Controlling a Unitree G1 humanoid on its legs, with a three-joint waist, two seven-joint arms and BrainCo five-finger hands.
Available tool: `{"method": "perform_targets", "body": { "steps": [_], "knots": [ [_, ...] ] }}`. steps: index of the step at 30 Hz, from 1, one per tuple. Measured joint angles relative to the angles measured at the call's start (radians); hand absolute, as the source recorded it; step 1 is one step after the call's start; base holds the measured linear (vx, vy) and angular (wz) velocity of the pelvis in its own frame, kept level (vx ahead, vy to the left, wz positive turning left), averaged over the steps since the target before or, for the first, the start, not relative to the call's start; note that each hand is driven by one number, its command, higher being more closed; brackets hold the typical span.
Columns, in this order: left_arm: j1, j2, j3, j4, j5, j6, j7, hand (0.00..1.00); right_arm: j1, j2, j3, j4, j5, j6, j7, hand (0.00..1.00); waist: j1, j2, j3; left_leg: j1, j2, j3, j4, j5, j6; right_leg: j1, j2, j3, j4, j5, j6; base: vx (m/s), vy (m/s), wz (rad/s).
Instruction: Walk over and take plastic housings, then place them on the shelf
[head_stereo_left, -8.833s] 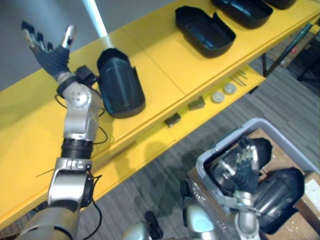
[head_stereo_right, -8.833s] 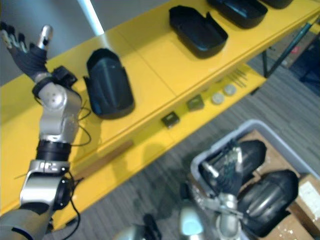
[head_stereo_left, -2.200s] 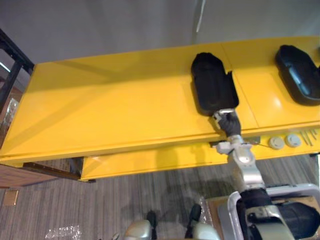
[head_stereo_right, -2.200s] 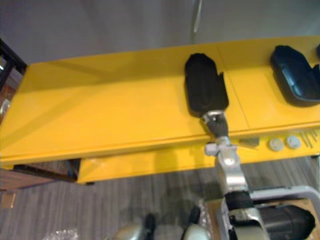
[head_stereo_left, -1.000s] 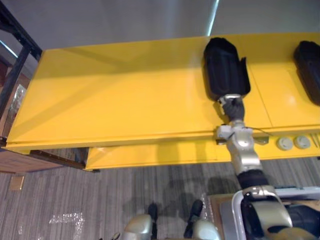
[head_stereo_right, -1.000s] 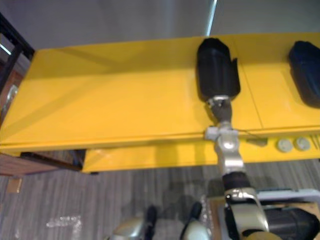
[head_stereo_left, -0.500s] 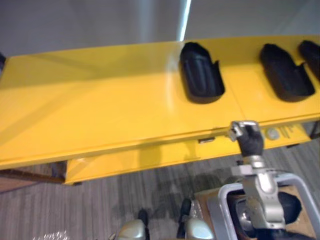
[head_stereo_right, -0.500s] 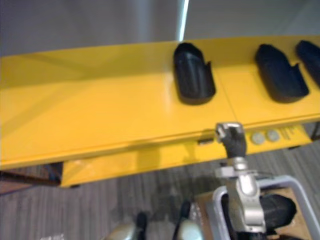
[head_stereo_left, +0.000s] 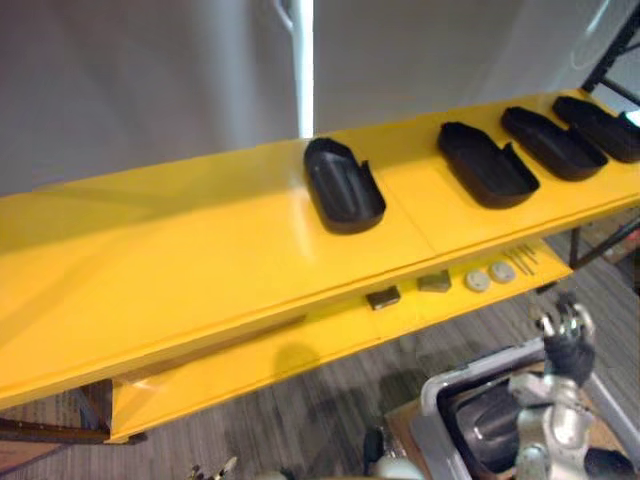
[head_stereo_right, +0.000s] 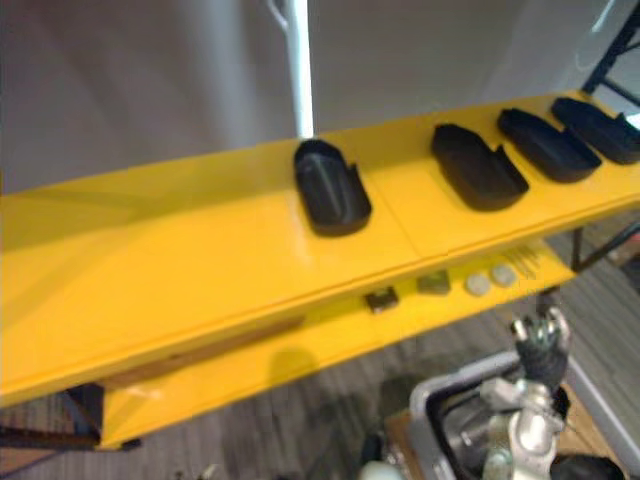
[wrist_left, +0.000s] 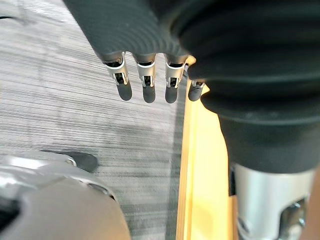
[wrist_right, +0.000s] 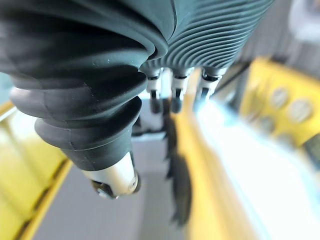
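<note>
Right hand (head_stereo_left: 566, 338) drawn back off housing (head_stereo_left: 343, 185), relaxed, empty, long axis across shelf (head_stereo_left: 180, 250), left hand (wrist_left: 145, 82) uncurled

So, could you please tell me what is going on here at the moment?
A humanoid robot faces a yellow shelf whose top carries four black plastic housings in a row, open side up. Neither hand holds anything. The right robot hand is raised with relaxed fingers by a grey bin, where a dark part, probably another housing, lies. The left robot hand hangs open above the floor beside the shelf's edge.
</note>
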Motion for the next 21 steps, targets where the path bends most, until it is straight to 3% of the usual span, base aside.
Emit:
{"method": "perform_targets", "body": {
  "steps": [6,12,17,21],
  "knots": [
    [-0.022,0.013,-0.033,0.002,0.04,0.056,0.001,0.0,-0.007,0.025,0.0,0.15,-0.009,-0.047,-0.073,0.0,0.009,-0.001,-0.023,0.014,0.002,0.002,-0.01,-0.001,-0.001,0.008,0.003,0.003,0.0,0.0,-0.001,-0.04,-0.009,-0.05],
    [-0.049,0.033,-0.071,0.032,0.066,0.091,0.01,0.0,-0.047,0.04,0.031,0.201,-0.055,-0.056,-0.117,0.0,0.015,0.001,-0.026,0.014,0.002,-0.001,-0.012,0.0,-0.001,0.008,0.003,-0.001,0.0,0.0,-0.001,-0.01,-0.001,0.01],
    [-0.051,0.041,-0.078,0.032,0.111,0.1,0.04,0.0,-0.066,0.05,0.068,0.201,-0.075,-0.068,-0.15,0.0,0.019,-0.014,-0.027,0.014,0.002,0.0,-0.013,0.0,-0.001,0.005,0.004,-0.005,0.0,-0.001,0.0,-0.01,-0.001,0.0],
    [-0.045,0.057,-0.075,0.032,0.167,0.137,0.039,0.0,-0.079,0.051,0.08,0.193,-0.097,-0.074,-0.145,0.0,0.022,-0.034,-0.028,0.028,0.009,0.06,-0.012,-0.011,-0.008,-0.016,0.019,0.057,-0.004,0.005,-0.002,-0.02,-0.006,-0.37]
  ]
}}
